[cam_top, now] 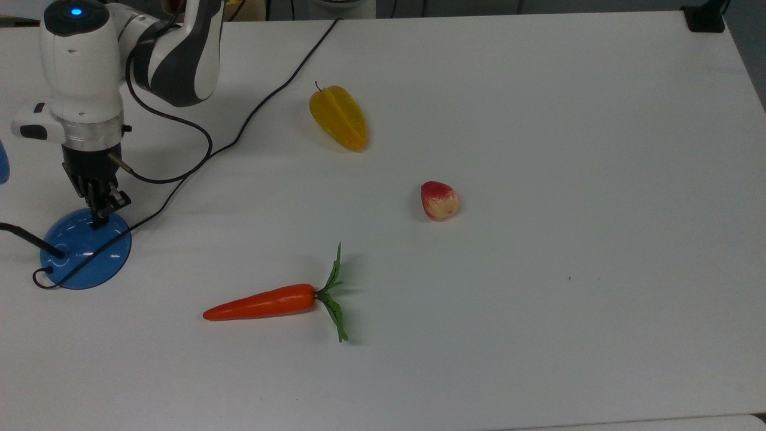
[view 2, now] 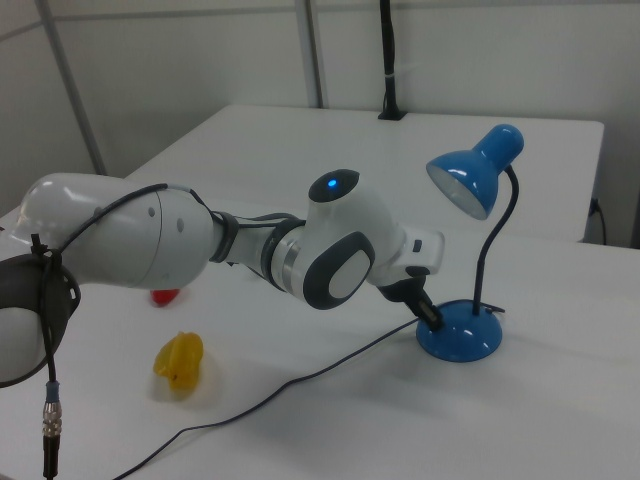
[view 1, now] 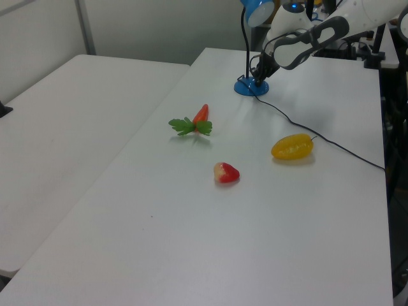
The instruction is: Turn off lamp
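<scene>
A white surface point(cam_top: 538, 120) carries a desk lamp, three pieces of toy produce and one robot arm.

The lamp point(cam_top: 85, 248) stands at the far left of the top view, a little below the middle of the frame; its round blue base rests flat on the surface. In the right view the lamp point(view 2: 459, 331) sits at the right of the frame, with a thin black neck curving up to a blue head that faces the lower left. The bulb inside the head looks unlit. In the left view the lamp point(view 1: 249, 87) is at the top centre. A black cord point(cam_top: 263, 99) runs from the base across the surface toward the top edge of the top view.

The gripper point(cam_top: 99, 216) points down at a slant at the upper left of the top view, its tip on the top edge of the blue base. In the right view the gripper point(view 2: 430, 316) touches the left side of the base. The jaws look closed together, holding nothing.

In the top view a yellow starfruit point(cam_top: 339, 117) lies upper centre, a red and cream strawberry point(cam_top: 439, 200) lies at the centre, and an orange carrot point(cam_top: 263, 303) with green leaves lies lower centre. All three are well apart from the lamp. No containers are present.
</scene>
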Controlling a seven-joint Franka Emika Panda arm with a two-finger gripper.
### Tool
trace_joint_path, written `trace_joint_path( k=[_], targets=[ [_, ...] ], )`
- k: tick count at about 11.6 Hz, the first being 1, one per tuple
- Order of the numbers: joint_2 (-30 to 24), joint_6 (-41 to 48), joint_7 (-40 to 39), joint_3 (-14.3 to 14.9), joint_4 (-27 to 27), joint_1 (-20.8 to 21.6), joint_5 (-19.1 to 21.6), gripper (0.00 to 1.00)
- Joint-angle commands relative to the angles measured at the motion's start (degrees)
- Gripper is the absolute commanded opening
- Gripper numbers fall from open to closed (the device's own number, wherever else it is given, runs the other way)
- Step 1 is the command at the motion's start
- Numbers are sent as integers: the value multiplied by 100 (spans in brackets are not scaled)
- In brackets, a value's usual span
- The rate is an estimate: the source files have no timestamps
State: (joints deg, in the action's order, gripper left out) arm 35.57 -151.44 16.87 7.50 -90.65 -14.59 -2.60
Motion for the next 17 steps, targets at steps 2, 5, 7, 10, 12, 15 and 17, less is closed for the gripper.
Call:
trace_joint_path(
  k=[2, 5, 7, 10, 12, 15, 17],
  targets=[
    [-189, -149, 159, 41, -409, 62, -127, 0],
    [-760, -131, 36, 23, -875, 27, -189, 0],
    [-1164, -88, -69, -12, -1190, 27, -180, 0],
    [-1937, 200, -254, -56, -1762, 184, -162, 0],
    [-2368, 1182, -534, -56, -1808, 483, -92, 0],
    [-3036, 2579, -737, 111, -1781, 1237, -13, 0],
    [-3607, 3817, -1411, 321, -1728, 1686, 416, 0]
  ],
)
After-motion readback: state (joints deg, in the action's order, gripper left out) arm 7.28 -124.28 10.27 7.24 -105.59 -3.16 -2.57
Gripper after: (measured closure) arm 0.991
